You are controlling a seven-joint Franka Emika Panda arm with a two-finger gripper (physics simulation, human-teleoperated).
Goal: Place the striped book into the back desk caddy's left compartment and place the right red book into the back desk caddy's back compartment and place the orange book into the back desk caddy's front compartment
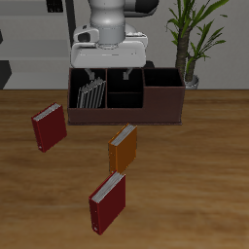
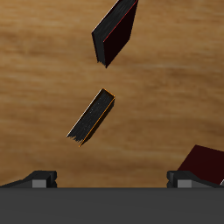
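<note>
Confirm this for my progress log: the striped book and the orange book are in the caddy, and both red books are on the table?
Not quite. The orange book is out on the table, between the red books, as the exterior view shows. Only the striped book is in the caddy.

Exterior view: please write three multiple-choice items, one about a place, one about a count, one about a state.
1. Where is the striped book? A on the floor; B in the back desk caddy; C on the plant pot.
2. How many red books lie on the table? A one; B two; C three.
3. The gripper is: A open and empty; B shut on a book; C hidden.

Key: B, it stands in an end cell; B, two lie apart; A, its fingers are spread above the caddy.
</note>
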